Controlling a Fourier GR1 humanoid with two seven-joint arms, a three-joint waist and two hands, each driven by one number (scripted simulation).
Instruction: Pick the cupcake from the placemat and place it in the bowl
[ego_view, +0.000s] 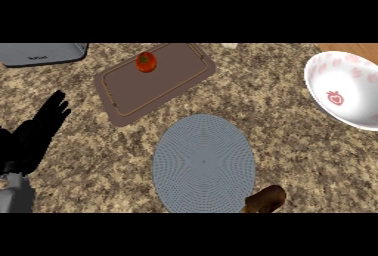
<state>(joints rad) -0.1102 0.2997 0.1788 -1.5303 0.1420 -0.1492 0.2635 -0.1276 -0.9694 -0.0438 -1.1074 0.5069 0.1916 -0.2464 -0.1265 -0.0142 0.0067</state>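
Note:
A brown cupcake (266, 199) sits at the lower right edge of the oval grey-blue placemat (203, 160), partly cut off by the view's bottom. The white bowl (332, 72) with red strawberry prints stands at the right edge, well away from the cupcake. My left hand (33, 135) rests open at the far left, fingers pointing up, apart from the placemat. The right hand does not show in the head view.
A brown cutting board (151, 82) lies at the back left with a red tomato (146, 62) on its far end. A grey appliance (40, 53) stands in the back left corner. A wooden surface (354, 50) shows behind the bowl.

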